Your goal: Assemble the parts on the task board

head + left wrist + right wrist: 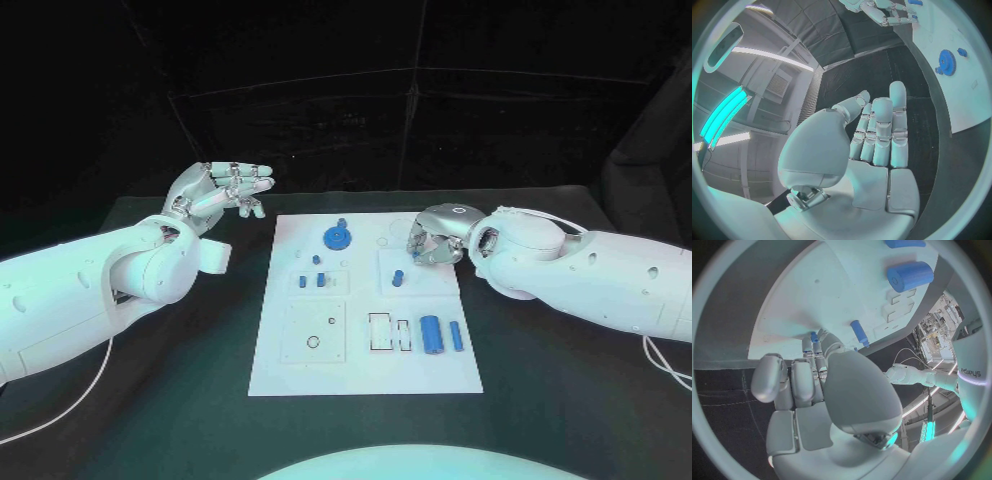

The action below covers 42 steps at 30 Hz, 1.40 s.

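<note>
The right hand [437,240] pinches a small blue peg [814,336] over the task board [289,375], apparently for insertion. The left hand [219,190] hovers beside the board, fingers loosely spread, holding nothing.

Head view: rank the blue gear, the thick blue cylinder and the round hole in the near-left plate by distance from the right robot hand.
1. Blue gear, far side of board, left of the right robot hand.
2. Thick blue cylinder, near right.
3. Round hole, near left.

surface: black table [577,400] | on it: white task board [361,370], ctr
</note>
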Motion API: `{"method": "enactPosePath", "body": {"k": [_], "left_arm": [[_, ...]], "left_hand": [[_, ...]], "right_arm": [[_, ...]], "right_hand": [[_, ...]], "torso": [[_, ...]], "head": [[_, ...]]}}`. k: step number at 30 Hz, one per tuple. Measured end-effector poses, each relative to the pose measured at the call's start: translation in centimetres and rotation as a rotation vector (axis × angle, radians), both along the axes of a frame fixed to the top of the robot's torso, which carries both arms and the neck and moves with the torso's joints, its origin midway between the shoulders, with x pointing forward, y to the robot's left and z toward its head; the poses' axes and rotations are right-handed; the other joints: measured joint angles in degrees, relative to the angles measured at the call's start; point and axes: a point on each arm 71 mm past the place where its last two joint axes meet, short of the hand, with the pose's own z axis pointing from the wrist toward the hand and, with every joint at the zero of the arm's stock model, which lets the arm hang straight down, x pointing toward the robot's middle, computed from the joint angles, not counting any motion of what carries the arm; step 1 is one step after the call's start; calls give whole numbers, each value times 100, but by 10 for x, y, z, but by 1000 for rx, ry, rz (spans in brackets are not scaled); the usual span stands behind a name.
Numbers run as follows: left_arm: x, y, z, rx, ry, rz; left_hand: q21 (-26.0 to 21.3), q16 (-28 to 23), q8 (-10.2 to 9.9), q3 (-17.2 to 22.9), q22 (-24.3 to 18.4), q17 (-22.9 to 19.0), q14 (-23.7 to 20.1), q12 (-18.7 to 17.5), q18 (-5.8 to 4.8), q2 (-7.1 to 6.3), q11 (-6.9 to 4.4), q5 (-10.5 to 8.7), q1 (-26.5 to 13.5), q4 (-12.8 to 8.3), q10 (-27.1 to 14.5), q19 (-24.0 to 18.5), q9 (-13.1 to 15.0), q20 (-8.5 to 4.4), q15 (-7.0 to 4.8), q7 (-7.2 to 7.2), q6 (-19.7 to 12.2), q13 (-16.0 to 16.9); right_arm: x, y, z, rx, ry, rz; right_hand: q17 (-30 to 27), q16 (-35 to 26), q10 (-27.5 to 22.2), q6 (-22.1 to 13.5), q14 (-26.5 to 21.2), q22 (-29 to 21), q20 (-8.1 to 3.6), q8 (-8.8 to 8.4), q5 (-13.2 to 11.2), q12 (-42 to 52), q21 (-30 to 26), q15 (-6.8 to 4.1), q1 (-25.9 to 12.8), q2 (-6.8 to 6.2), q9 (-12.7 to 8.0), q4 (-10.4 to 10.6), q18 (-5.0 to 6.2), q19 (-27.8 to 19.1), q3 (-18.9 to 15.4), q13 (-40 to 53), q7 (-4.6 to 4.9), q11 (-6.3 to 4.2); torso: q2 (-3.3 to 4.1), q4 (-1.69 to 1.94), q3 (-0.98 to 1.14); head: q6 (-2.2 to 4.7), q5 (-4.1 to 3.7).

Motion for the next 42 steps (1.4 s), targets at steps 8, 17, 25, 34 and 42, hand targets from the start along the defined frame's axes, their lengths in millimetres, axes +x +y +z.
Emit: {"method": "enactPosePath", "body": {"k": [8, 17, 25, 34, 42], "left_arm": [[0, 0, 0, -1, 4, -3], [-1, 3, 0, 0, 10, -3], [-1, 3, -1, 1, 15, -4], [-1, 4, -1, 2, 19, -4], [-1, 5, -1, 3, 20, -2]], "left_hand": [[0, 1, 0, -41, -12, -36, -37, 20, 0, 28, 0, 0, -28, 9, 0, 0, 0, 0, -5, 0, 0, 0], [-23, -35, 0, -41, -21, -95, -59, 20, -1, 28, 0, 0, -28, 9, 0, 0, 0, 0, 16, 0, 0, -1], [-45, -47, 0, -57, -34, -142, -100, 42, -1, 50, 0, 0, -5, -7, 0, 0, 0, 0, 16, 0, 0, -1], [-45, -82, 0, -57, -34, -177, -120, 42, -2, 50, 0, 0, -5, -7, -1, 0, -5, 0, -4, -1, -1, -1], [-45, -82, 0, -57, -33, -177, -120, 42, -1, 50, 0, 0, -5, -7, 0, 0, -5, 0, -4, -1, -1, -1]], "right_arm": [[2, 2, -1, -12, 22, -1], [3, 4, 1, -31, 38, -6], [1, 4, 0, -29, 25, -10], [-5, 3, 5, 19, -27, -7], [-13, 2, 14, 74, -69, 6]], "right_hand": [[0, 22, 123, 136, -1, 20, -20, 0, -70, -67, 0, -42, 100, 39, -1, -74, 0, 20, 656, -132, -23, -42], [-16, 26, 264, 233, -1, 28, -20, 0, -136, -147, 0, -41, -159, -220, -1, -228, 0, 20, 1507, -206, -29, -43], [-13, 75, 318, 273, -1, 57, -41, 0, -137, -181, 23, -41, -311, -371, -1, -369, -1, 40, 1883, -209, -31, -56], [42, 122, 356, 273, -1, 105, -61, 0, -49, -184, 52, -41, -364, -376, -1, -478, -1, 60, 2083, -193, -31, -54], [53, 122, 356, 273, -2, 112, -61, 0, -36, -184, 52, -41, -402, -414, -1, -507, -1, 60, 2115, -194, -31, -54]], "torso": [[-1, 3, -2], [0, 4, -3], [-2, 4, -2], [-8, 4, -2], [-10, 4, -7]], "head": [[-18, -4], [-45, -15], [-55, -5], [-39, -8], [-19, -23]]}}
